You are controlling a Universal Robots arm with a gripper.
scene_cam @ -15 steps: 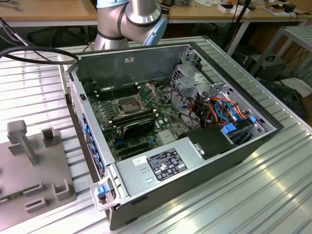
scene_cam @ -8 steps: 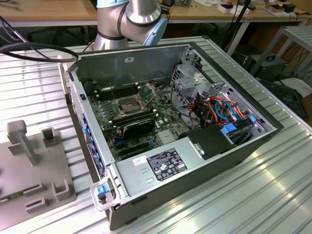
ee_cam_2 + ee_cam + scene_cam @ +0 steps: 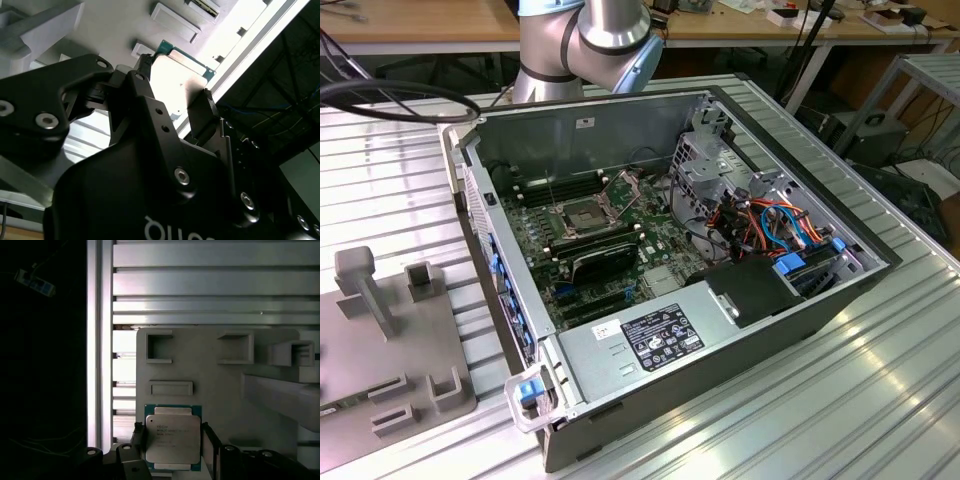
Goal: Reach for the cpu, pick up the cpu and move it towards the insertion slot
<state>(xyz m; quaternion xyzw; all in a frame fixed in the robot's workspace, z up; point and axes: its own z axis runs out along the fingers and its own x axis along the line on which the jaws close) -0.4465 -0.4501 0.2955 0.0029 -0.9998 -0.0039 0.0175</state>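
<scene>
Print crosses the silver lid of the cpu, unreadable to me; a green border frames it. My gripper has its fingers apart, flanking it.

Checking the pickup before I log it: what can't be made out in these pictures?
- cpu, first wrist view: edges partly covered by the gripper; whether it is clamped cannot be told.
- cpu, second wrist view: top face washed out by glare.
- insertion slot, exterior view: contacts in its dark centre too small to see.
- robot arm, exterior view: cut off by the top edge.
</scene>
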